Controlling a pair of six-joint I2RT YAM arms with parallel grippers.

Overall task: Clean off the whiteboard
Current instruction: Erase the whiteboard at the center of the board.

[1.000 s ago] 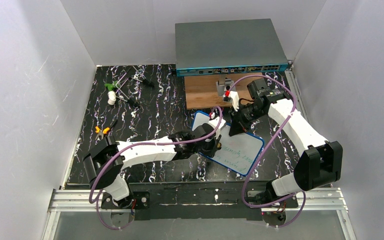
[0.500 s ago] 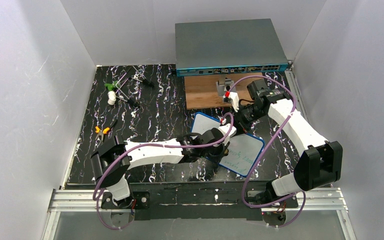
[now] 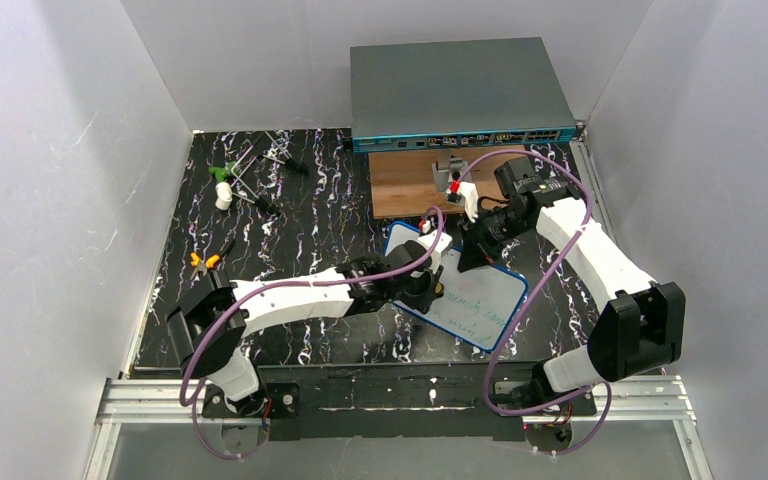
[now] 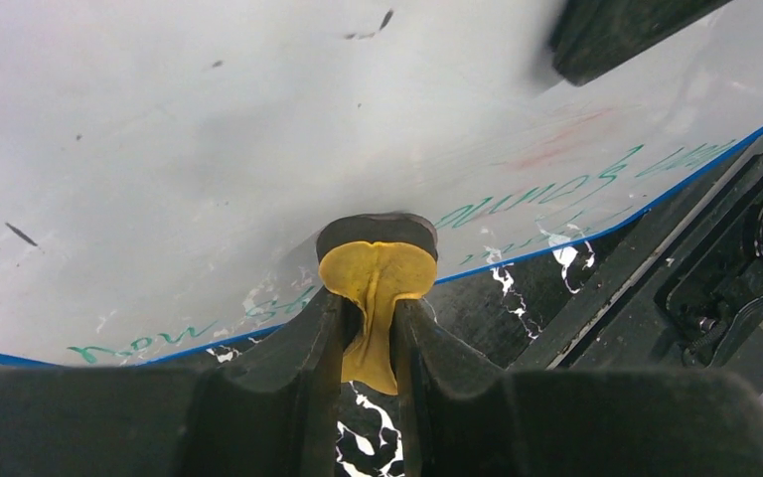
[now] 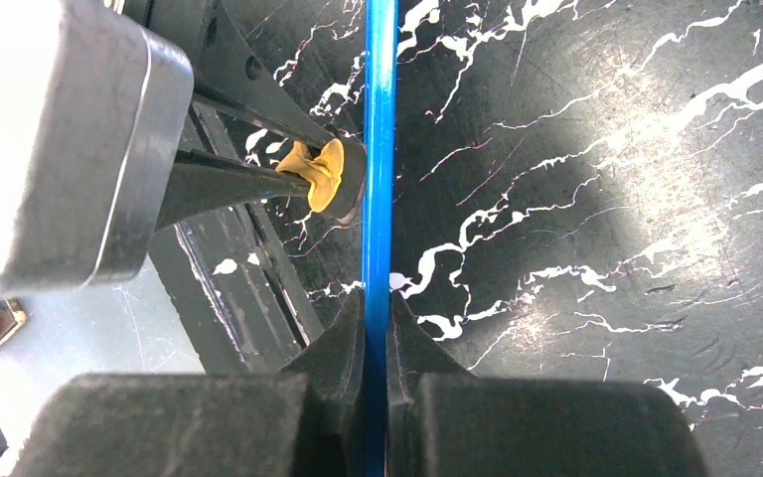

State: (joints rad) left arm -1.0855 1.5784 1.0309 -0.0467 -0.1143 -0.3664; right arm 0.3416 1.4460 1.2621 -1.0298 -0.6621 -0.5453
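Black marbled table [image 3: 310, 230] carries grey box [image 3: 455, 90], wooden board [image 3: 405, 185], orange-handled pliers [image 3: 203, 262], small tools [image 3: 245, 175]; whiteboard [image 3: 480, 300] perhaps too.

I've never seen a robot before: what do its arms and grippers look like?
The left arm and right arm have smooth white shells and chunky black joints. A purple cable loops along each. Each gripper ends in two dark tapering fingers.

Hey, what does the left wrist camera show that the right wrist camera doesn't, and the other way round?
Left wrist only: the white face of the whiteboard, with green writing near its edge. Right wrist only: the board seen edge-on, its blue rim pinched in the right gripper's jaws. Both: the yellow eraser clamped in the left gripper's jaws and touching the board, plus the black marbled table.
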